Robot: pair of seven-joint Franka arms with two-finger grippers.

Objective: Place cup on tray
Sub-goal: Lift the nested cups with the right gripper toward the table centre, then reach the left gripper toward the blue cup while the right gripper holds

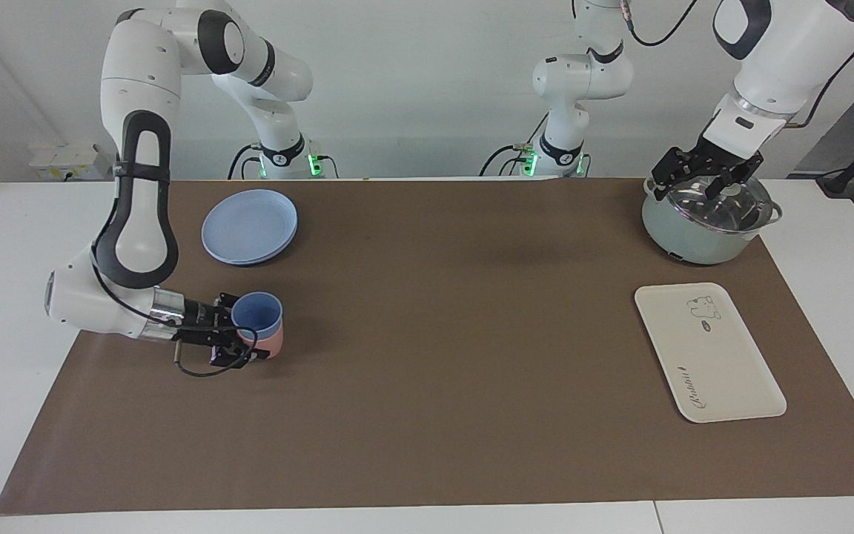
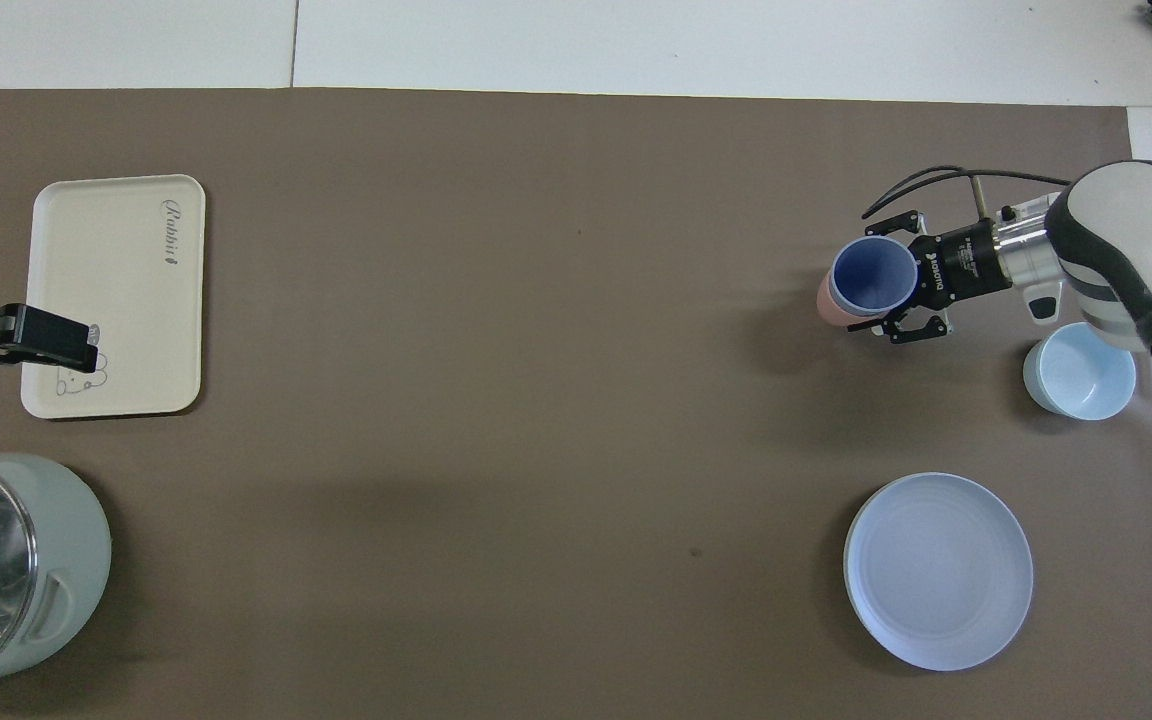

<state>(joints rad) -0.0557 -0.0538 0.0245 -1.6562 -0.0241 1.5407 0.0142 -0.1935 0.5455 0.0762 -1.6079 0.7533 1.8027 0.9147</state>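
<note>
The periwinkle-blue cup (image 1: 256, 313) sits nested inside a pink cup (image 1: 273, 343), near the right arm's end of the table. My right gripper (image 1: 243, 335) is shut on the nested pair from the side and holds it tilted, low over the brown mat. The blue cup's mouth shows in the overhead view (image 2: 873, 277), with the right gripper (image 2: 886, 285) around it. The cream tray (image 1: 707, 350) with the bear drawing lies flat and bare at the left arm's end, also in the overhead view (image 2: 121, 290). My left gripper (image 1: 707, 178) waits high over the tray.
A pale green pot with a glass lid (image 1: 705, 215) stands nearer to the robots than the tray. A round blue plate (image 1: 250, 225) lies nearer to the robots than the cups. A light-blue bowl (image 2: 1079, 370) stands beside the right gripper's wrist.
</note>
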